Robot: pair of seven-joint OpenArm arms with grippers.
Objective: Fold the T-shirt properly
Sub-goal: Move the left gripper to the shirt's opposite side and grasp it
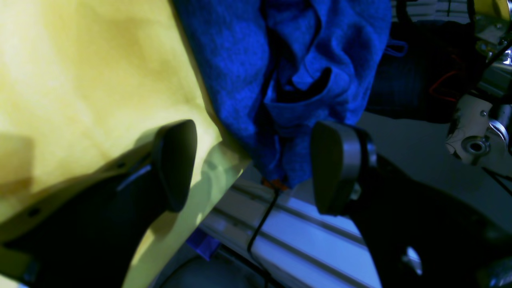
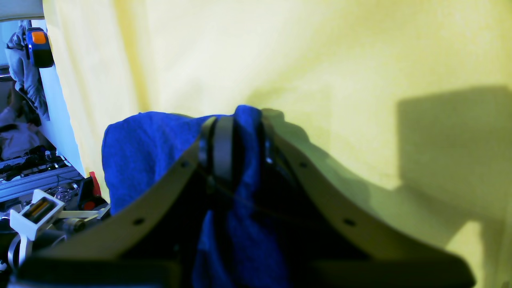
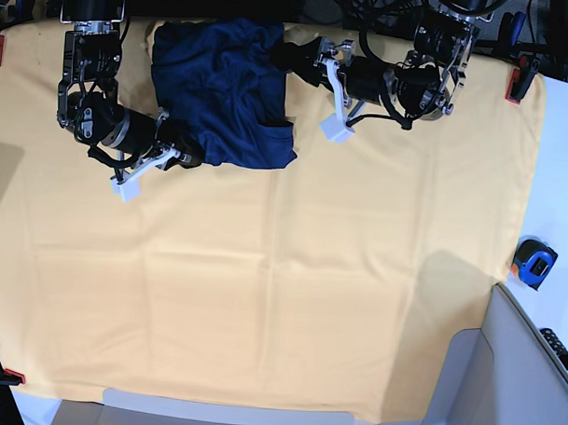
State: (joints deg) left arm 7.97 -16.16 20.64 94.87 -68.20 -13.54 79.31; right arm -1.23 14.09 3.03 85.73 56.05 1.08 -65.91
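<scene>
**Desk:** Blue knit between black pads: is that a real grip?

**Photographer:** Yes. The right gripper (image 2: 240,140) is clamped on a fold of the T-shirt (image 2: 152,152), cloth bunched between the pads and spilling back over the wrist. Across the table, the left gripper (image 1: 252,164) stands wide apart with nothing between its fingers (image 1: 176,164); one pad sits over the yellow table cloth (image 1: 80,80), the other over the edge by the aluminium rail (image 1: 288,224), with the shirt's crumpled hem hanging just ahead of them.

**Desk:** And the garment as a whole?

**Photographer:** From overhead, the T-shirt (image 3: 223,89) lies rumpled at the far edge of the table cloth (image 3: 281,296), between the two arms, the right gripper (image 3: 179,156) at its near corner and the left gripper (image 3: 294,59) at its opposite far corner. A tape measure (image 3: 532,261) lies well apart, off the cloth.

**Desk:** What could spoil it?

**Photographer:** My reading: the shirt is not yet spread flat. If the right arm pulls while the left holds nothing, the knit would likely drag in a heap rather than open out. The left pads also straddle the table's edge; closing there could catch the table cloth along with the shirt, or miss the hem and push it off the back.
</scene>
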